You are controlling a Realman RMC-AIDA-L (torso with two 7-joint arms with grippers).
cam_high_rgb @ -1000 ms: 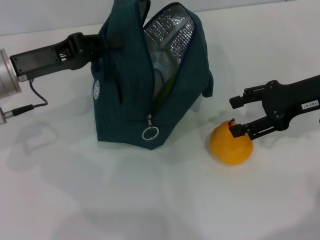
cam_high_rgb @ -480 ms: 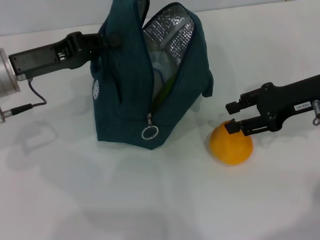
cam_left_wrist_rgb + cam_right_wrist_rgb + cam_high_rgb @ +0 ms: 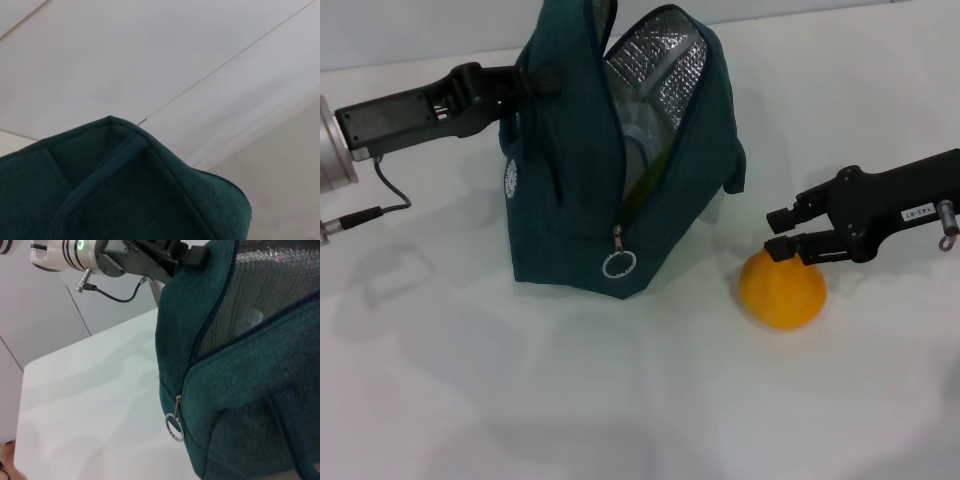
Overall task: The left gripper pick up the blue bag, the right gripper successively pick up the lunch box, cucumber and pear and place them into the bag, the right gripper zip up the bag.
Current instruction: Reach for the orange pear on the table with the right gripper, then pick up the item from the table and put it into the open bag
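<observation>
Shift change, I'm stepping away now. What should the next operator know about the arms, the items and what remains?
Left tool: holding the blue bag upright by its top, mouth unzipped.
Right tool: fingers open, poised just above the pear, not gripping it.
Pear rests on the table beside the bag.
Done: lunch box and cucumber appear to be inside.
Left: grasp pear, drop it in, pull the zipper ring shut.

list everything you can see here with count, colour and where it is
blue bag: 1, dark teal, silver foil lining, standing open on the table, zipper ring pull hanging at its front
pear: 1, orange-yellow, on the table beside the bag, toward the robot's right
table: 1, white
left gripper: 1, black, at the bag's upper edge
right gripper: 1, black with white label, open just above the pear
</observation>
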